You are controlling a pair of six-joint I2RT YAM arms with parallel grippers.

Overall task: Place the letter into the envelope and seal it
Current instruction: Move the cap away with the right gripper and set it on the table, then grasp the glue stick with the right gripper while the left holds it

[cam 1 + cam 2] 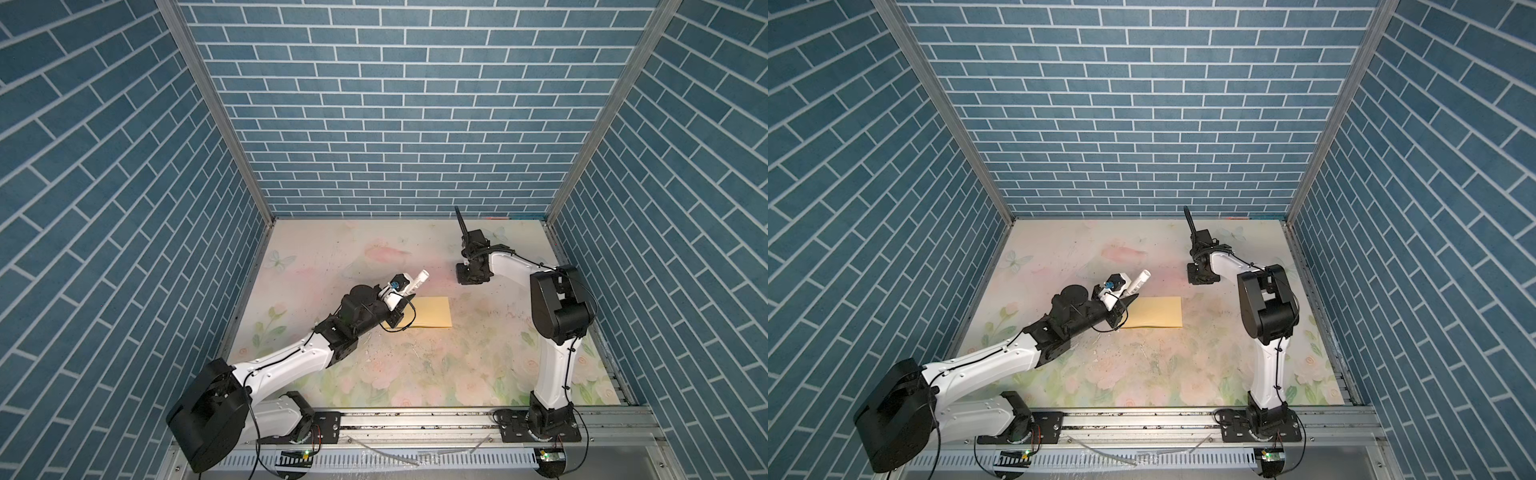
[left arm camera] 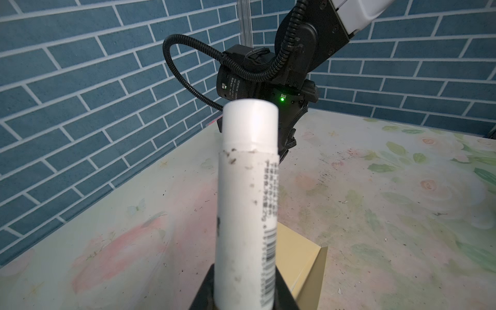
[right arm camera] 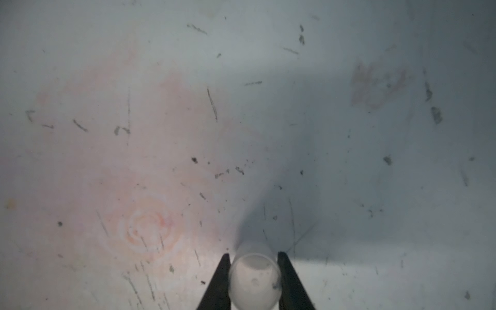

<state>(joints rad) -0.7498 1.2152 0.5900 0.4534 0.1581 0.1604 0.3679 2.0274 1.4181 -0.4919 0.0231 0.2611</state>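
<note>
Left wrist view puts the envelope (image 2: pixel 299 259) low and close. It lies flat on the table (image 2: pixel 389 214) just beyond my left gripper (image 2: pixel 244 291) and is partly hidden by what that gripper carries. In both top views the envelope (image 1: pixel 432 312) (image 1: pixel 1156 312) is a plain yellow-tan rectangle near the middle of the floral tabletop, its long side running left to right. Its left end is hidden behind my left gripper (image 1: pixel 408 296), so I cannot tell how the flap lies.

My left gripper is clamped on a white glue stick (image 2: pixel 247 201) (image 1: pixel 419 281), which I grip at its lower end. The stick has a barcode and fine print down one side and dark smudges on its body. It tilts up and away from the envelope toward the back wall (image 1: pixel 395 124).

My right gripper (image 3: pixel 253 256) is well apart from the envelope, over the back part of the table just right of centre, pointing down at it. Its two dark fingers (image 3: pixel 220 281) are closed on a small translucent cap (image 3: pixel 254 284), rounded and whitish inside. The cap is close to the scuffed tabletop, but I cannot tell whether it touches. In both top views only the back of that wrist shows at the end of my right arm (image 1: pixel 511 268) (image 1: pixel 1225 266). A black ribbed cable (image 1: pixel 463 226) (image 2: pixel 171 61) loops up from the wrist.
</note>
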